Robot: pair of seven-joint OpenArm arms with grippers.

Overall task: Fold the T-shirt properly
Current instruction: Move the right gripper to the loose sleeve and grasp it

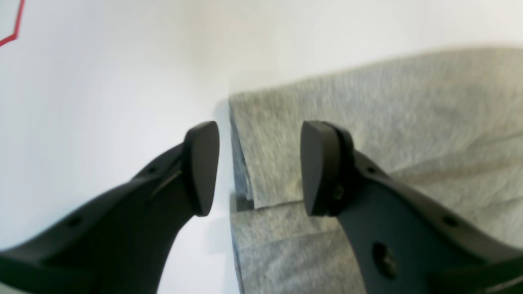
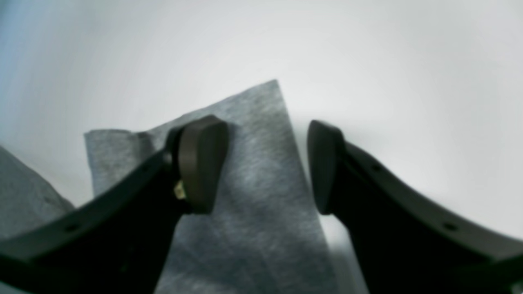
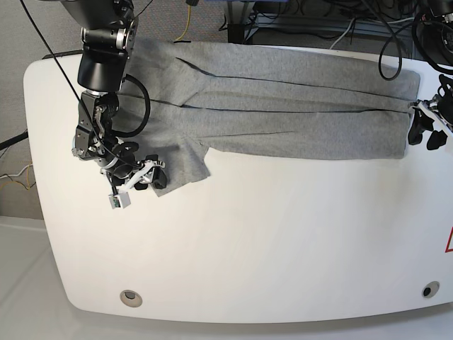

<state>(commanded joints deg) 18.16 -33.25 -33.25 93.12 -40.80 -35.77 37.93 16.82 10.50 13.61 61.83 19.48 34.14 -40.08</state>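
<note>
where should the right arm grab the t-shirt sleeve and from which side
Grip the free corner of the sleeve of the T-shirt. It lies flat past the body's hem, so come from above and outside. The right gripper already straddles that edge, jaws open; the left gripper likewise straddles the far edge.

Matte black claw (image 1: 260,167) fingers, small screw holes
</note>
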